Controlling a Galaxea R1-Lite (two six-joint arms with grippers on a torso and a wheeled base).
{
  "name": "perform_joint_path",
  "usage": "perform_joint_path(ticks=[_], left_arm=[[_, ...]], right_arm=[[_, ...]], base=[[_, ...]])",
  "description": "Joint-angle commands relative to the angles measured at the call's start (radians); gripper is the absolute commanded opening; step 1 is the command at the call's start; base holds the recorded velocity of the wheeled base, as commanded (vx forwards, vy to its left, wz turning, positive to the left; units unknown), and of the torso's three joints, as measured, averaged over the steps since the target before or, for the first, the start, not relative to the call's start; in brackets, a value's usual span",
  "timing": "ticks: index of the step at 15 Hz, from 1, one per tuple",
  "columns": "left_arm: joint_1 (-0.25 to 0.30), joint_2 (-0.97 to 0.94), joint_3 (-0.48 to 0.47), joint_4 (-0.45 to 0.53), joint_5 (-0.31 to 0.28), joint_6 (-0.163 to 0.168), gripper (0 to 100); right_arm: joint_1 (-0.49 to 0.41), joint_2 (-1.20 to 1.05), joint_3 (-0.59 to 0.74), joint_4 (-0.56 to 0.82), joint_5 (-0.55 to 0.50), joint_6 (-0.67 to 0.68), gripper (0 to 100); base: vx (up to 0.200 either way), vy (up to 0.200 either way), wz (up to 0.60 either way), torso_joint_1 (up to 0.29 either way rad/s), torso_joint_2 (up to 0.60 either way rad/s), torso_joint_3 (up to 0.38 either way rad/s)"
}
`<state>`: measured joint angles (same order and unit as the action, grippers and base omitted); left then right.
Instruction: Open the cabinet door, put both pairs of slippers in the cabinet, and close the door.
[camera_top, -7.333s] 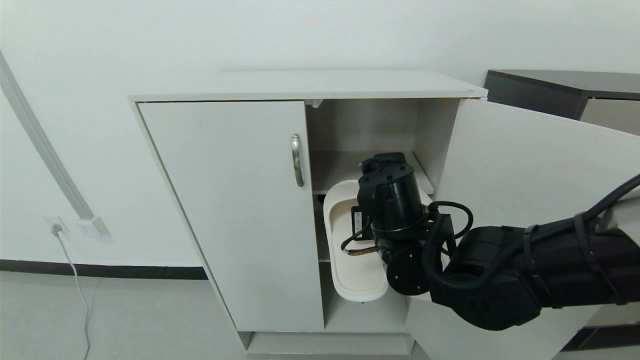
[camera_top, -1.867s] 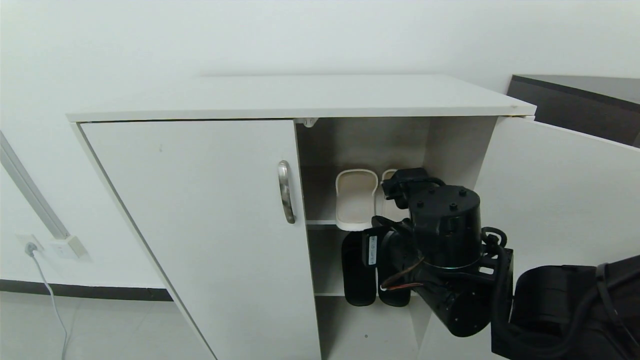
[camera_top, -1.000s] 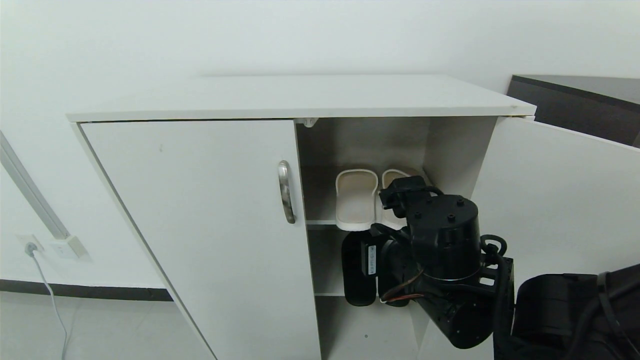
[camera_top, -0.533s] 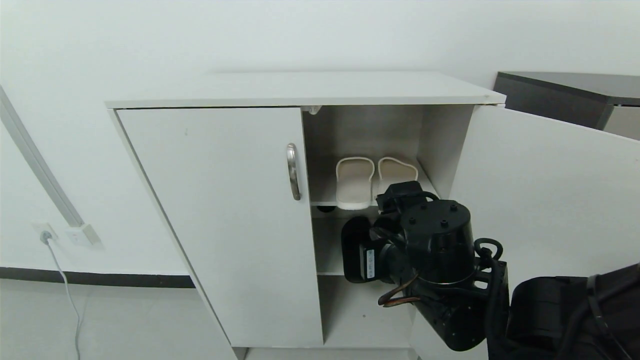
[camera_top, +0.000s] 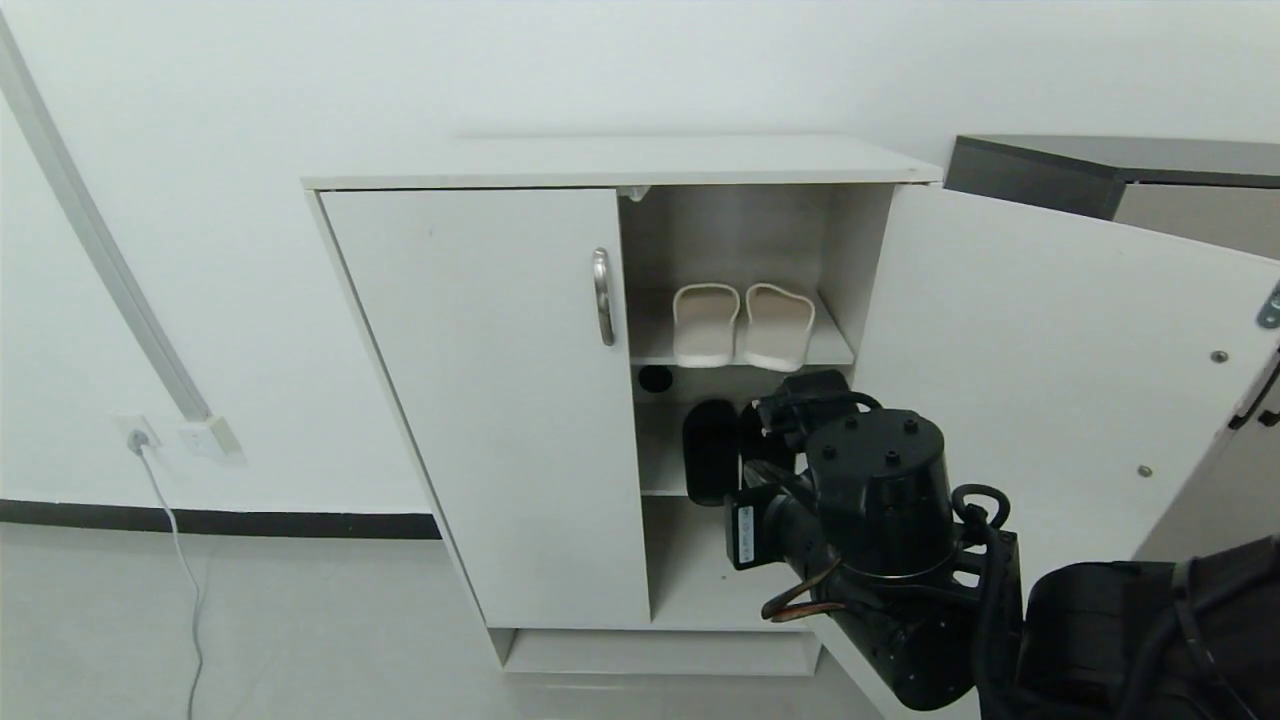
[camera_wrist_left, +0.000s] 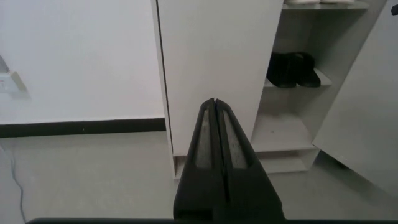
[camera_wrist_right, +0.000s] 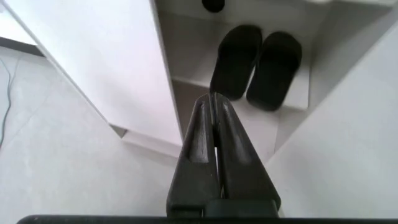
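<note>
The white cabinet (camera_top: 620, 160) has its left door (camera_top: 490, 400) closed and its right door (camera_top: 1050, 370) swung wide open. A white pair of slippers (camera_top: 740, 325) lies side by side on the upper shelf. On the middle shelf lies a black pair of slippers (camera_top: 708, 450), also seen as the black slippers (camera_wrist_right: 258, 62) and black slippers (camera_wrist_left: 292, 68). My right gripper (camera_wrist_right: 212, 99) hangs shut and empty in front of the opening, outside the cabinet, below the white pair. My left gripper (camera_wrist_left: 213, 102) is shut and empty, low and well back from the closed door.
A metal handle (camera_top: 601, 297) sits on the closed door's inner edge. A dark grey cabinet (camera_top: 1120, 165) stands behind the open door at the right. A wall socket with a cable (camera_top: 135, 440) is at the left. Bare floor (camera_top: 250, 620) lies before the cabinet.
The right gripper let go of the white slippers on the upper shelf and drew back out and down. The head view shifted, showing the cabinet from farther off.
</note>
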<state>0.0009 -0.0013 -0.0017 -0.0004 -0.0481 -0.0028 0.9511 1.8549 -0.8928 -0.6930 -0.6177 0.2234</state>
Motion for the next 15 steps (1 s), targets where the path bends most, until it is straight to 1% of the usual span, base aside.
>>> perform_joint_path(ticks=[1, 3, 7, 15], left_arm=[[0.001, 0.001, 0.000, 0.000, 0.001, 0.000, 0], [0.001, 0.001, 0.000, 0.000, 0.002, 0.000, 0], [0.001, 0.001, 0.000, 0.000, 0.002, -0.002, 0], [0.001, 0.001, 0.000, 0.000, 0.004, -0.003, 0]], right_arm=[[-0.011, 0.000, 0.015, -0.014, 0.007, -0.003, 0], [-0.023, -0.002, 0.025, -0.017, 0.006, -0.001, 0], [-0.052, 0.001, 0.058, -0.037, 0.012, -0.032, 0], [-0.052, 0.007, 0.072, -0.037, 0.012, -0.039, 0]], base=[[-0.200, 0.000, 0.00, 0.002, 0.00, 0.002], [-0.200, 0.000, 0.00, 0.002, 0.00, 0.002], [0.000, 0.000, 0.00, 0.000, 0.00, 0.000], [0.000, 0.000, 0.00, 0.000, 0.00, 0.000]])
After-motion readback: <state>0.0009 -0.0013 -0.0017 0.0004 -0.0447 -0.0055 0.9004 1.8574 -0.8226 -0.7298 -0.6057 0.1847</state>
